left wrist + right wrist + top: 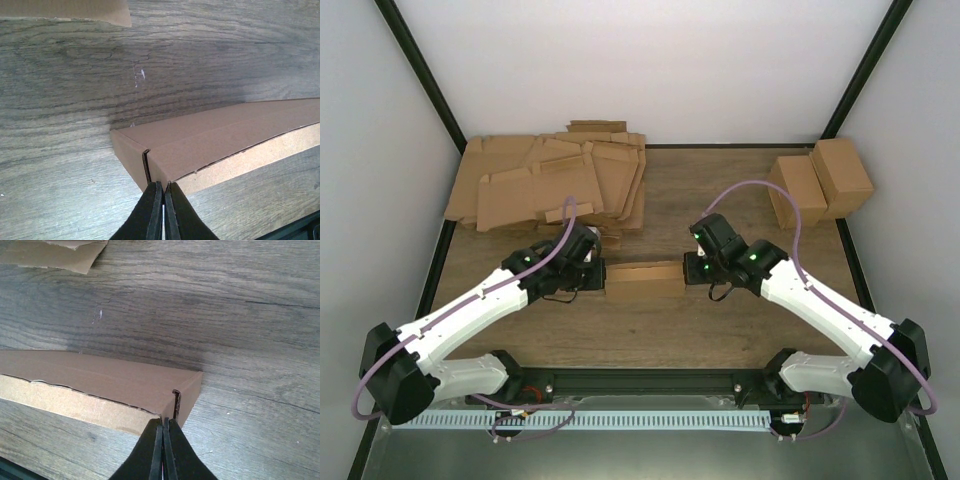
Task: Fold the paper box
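The left fingers [149, 212] and right fingers [180, 452], clenched shut, touch opposite ends of the shallow brown cardboard paper box [642, 281]; I'd push inward evenly.

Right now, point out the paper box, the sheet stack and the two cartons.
paper box [642, 281]: top view, middle of its top face.
sheet stack [535, 185]: top view, on the topmost sheet.
cartons [842, 175]: top view, top face of the right-hand one.

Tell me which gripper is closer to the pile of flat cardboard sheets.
Left. The left gripper sits just short of the pile; the right gripper is beyond the paper box.
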Controlling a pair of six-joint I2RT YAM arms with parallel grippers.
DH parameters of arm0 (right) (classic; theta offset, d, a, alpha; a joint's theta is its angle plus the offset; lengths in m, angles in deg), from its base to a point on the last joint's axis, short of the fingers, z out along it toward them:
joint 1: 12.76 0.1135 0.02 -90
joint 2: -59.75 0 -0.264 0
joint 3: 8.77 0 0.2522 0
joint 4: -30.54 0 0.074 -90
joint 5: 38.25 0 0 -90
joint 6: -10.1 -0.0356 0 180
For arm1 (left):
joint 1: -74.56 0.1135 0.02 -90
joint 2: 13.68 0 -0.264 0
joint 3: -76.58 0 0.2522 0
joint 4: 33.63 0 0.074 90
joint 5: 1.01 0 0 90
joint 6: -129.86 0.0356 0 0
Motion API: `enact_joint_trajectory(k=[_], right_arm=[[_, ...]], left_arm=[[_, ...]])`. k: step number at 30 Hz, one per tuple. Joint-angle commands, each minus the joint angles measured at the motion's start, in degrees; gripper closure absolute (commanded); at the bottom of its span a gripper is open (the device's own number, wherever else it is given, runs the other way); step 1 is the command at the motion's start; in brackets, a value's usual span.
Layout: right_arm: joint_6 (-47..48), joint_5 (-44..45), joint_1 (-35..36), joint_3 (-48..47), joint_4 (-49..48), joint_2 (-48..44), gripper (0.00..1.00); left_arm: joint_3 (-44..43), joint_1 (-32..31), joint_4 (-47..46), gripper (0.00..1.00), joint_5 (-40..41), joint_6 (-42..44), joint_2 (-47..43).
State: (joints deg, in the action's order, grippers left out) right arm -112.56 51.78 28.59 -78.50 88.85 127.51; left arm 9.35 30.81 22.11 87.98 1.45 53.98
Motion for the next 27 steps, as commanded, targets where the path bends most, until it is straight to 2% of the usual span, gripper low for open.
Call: enact_joint_trajectory(k=[1,7,19,27], right_arm=[[-0.5,-2.1,0.8,-1.8,0.6,0.2,0.99],[0.6,-1.1,0.8,1.7,-1.1,0.2,0.99],[3.4,1.4,0.8,2.3,0.0,0.8,0.99],[1.6,0.0,1.5,6.1,-3.4,-1.6,0.99]], left_arm=[[1.3,-0.7,-0.2,0.96,-2.1,1.0,1.5],[1.2,-0.7,0.5,0.96,-0.8,1.8,2.0],[0.6,-0.7,1.0,0.96,1.0,4.8,2.5],[3.8,-1.4,-2.7,0.96,-0.4,5.0,0.4]])
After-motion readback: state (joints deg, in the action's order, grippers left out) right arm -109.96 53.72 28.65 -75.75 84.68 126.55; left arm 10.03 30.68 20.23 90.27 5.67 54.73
